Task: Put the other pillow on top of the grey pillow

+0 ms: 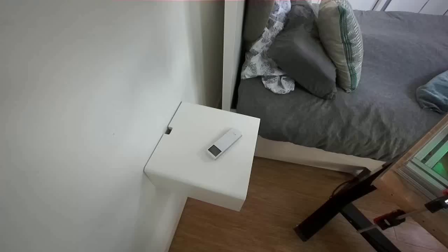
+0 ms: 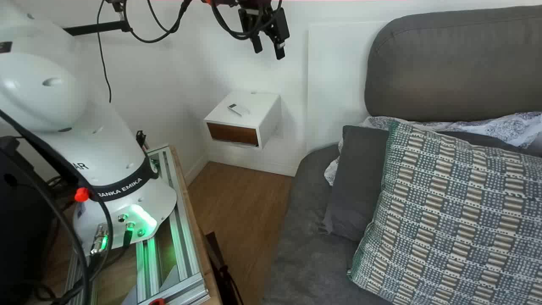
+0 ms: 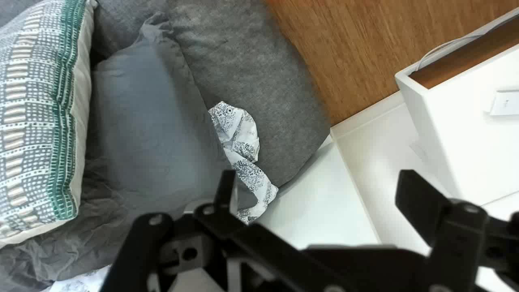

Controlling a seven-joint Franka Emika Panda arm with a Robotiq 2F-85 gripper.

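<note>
The patterned pillow (image 3: pixel 28 121) is woven in grey and white checks crossed by bars of tan stripes, with a green, white-stitched border along its edge and a plain cream reverse. In the wrist view it sits on the bed (image 3: pixel 271 89) to the upper left of the jaws, well apart from them; the grey pillow (image 3: pixel 142 109), plain and smooth, comes between. In both exterior views it leans, tilted, up against the grey pillow. The jaws are spread wide; in an exterior view they hang with both pillows below and to the right of them. Below the jaws there, a white tabletop (image 2: pixel 262 101) carries a white handset (image 2: pixel 239 110), its markings too small to read. Lower left of the jaws, a dark band (image 2: pixel 123 189) around the white arm (image 2: pixel 106 144) reads "RANKA EMIKA", its first letter covered; just above, "AR" is legible.
</note>
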